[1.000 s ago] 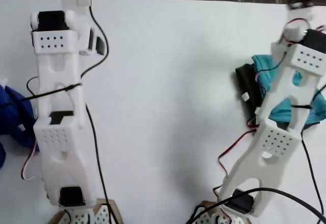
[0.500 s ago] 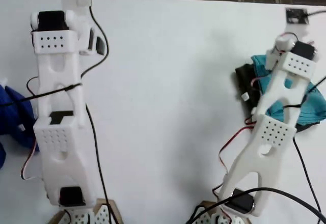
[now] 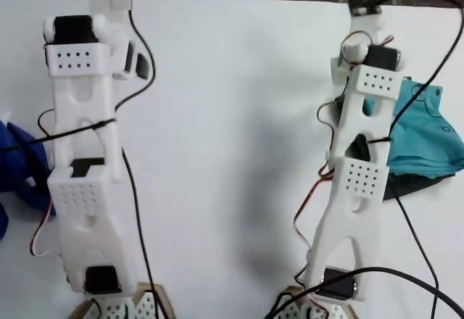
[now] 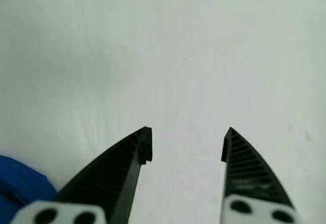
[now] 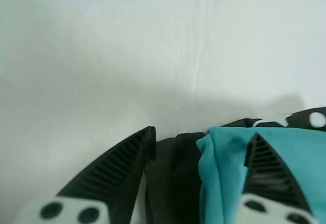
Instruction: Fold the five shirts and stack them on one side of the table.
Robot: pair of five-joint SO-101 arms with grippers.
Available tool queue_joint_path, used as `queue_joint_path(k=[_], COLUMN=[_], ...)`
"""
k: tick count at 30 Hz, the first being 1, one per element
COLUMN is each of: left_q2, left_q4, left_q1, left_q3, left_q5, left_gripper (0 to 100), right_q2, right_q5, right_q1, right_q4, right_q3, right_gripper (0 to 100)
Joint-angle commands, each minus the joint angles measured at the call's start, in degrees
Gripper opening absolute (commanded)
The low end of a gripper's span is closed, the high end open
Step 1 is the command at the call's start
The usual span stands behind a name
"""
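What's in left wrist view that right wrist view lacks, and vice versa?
Left wrist, of the two: a blue shirt at the frame's corner, beside the open left tool.
Right wrist, of the two: a teal shirt lying on a black shirt, seen between the open right tool jaws.
Both: bare white table ahead of the tool.

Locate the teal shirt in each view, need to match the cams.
High view: teal shirt at the right edge of the table, beside the right arm.
Right wrist view: teal shirt between the open fingers of the right gripper.
Left wrist view: bare table ahead of the left gripper, blue cloth beside it.
Shared landmark: black shirt under the teal one.
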Motion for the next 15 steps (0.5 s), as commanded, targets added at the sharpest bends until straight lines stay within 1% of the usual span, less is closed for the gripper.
queue_joint_path(k=[1, 5, 7, 12, 15], left_q2=[-4.40, -4.22, -4.22, -4.31, -4.31], left_q4=[0.62, 0.53, 0.53, 0.53, 0.53], left_q1=[0.00, 0.09, 0.09, 0.09, 0.09], left_q3=[-0.40, -0.40, -0.40, -0.40, -0.40], left_q5=[-0.62, -0.44, -0.44, -0.53, -0.62], left_gripper=[24, 24, 24, 24, 24], right_q2=[1.71, 2.42, 2.33, 2.59, 2.59], right_q5=[-0.18, -0.35, -0.35, -0.35, -0.44], right_q1=[1.98, 3.30, 3.74, 5.41, 6.02], right_q4=[-1.01, -1.19, -2.07, -3.91, -3.91], right_q3=[-1.93, -2.02, -2.02, -2.02, -2.02], right_gripper=[28.6, 28.6, 26.8, 9.8, 5.1])
